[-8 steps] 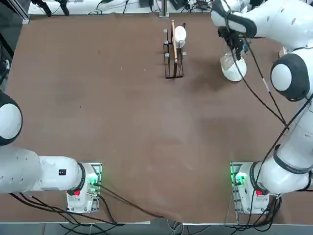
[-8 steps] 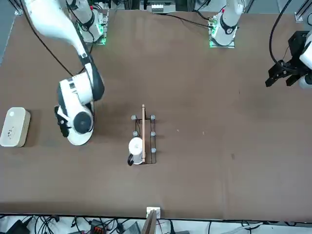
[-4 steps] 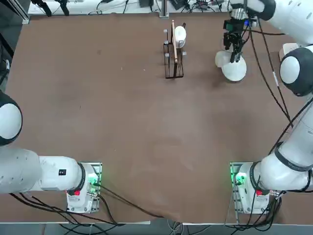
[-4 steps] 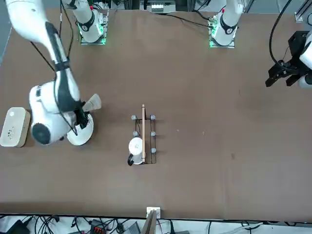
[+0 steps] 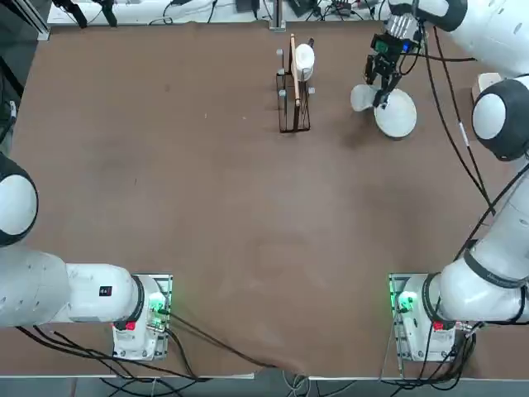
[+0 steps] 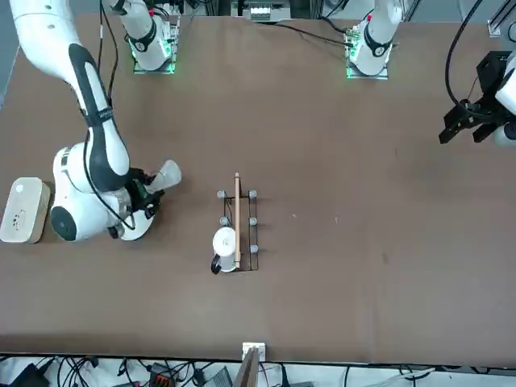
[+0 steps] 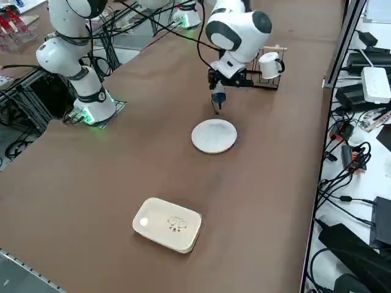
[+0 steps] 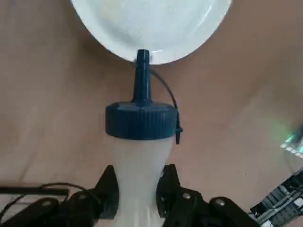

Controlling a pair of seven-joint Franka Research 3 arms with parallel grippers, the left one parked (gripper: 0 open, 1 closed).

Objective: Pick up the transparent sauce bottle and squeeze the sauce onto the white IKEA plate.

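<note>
My right gripper (image 8: 138, 189) is shut on the transparent sauce bottle (image 8: 139, 161), its fingers pinching the pale body just behind the dark blue cap (image 8: 141, 120). The bottle is tipped over, nozzle aimed down at the near rim of the white IKEA plate (image 8: 151, 23). From above, the bottle's pale base (image 5: 360, 98) sticks out left of the gripper (image 5: 376, 87), beside the plate (image 5: 397, 116). In the front view the bottle (image 6: 168, 173) angles up from the gripper (image 6: 147, 192), and the arm hides part of the plate (image 6: 137, 230). In the side view the plate (image 7: 214, 135) shows no sauce.
A dark wire rack (image 5: 293, 87) holding a small white round piece and a wooden stick stands left of the plate, also seen in the side view (image 7: 269, 64). A cream rounded-rectangular block (image 7: 168, 224) lies on the plate's other side near the table's right edge.
The wrist has shifted a little and turned. The bottle has tipped further, its base swinging out to the left in the top view.
</note>
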